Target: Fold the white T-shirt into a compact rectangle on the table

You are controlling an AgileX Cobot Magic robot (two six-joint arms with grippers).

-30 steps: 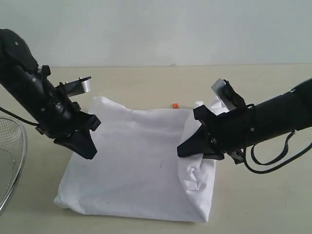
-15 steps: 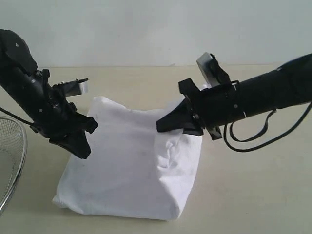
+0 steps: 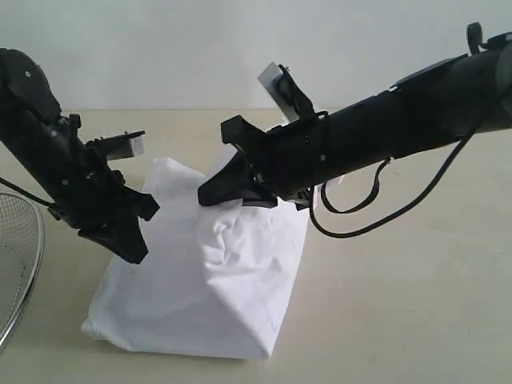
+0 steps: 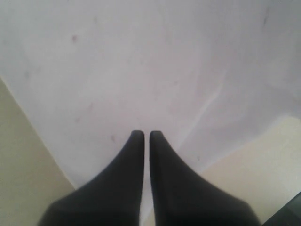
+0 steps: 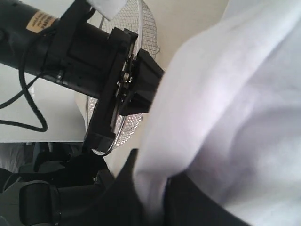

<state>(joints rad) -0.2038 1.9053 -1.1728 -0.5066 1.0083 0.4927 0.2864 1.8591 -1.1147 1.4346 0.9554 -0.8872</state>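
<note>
Pinching the right edge of the white T-shirt (image 3: pixel 184 304) aloft in the clamped right claw (image 3: pixel 210 194); closed left claw (image 3: pixel 130 246) hovering above its left edge. Sagging softly, lightly: gripping hems seeming wisest.

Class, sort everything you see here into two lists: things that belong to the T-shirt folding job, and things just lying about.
Belongs to the job: white T-shirt; table; left arm; right arm, its jaws pinching the shirt.
Just lying about: wire-mesh basket, beside the left arm.

Exterior frontal, wide — wrist views hug the white T-shirt (image 4: pixel 141 70).
</note>
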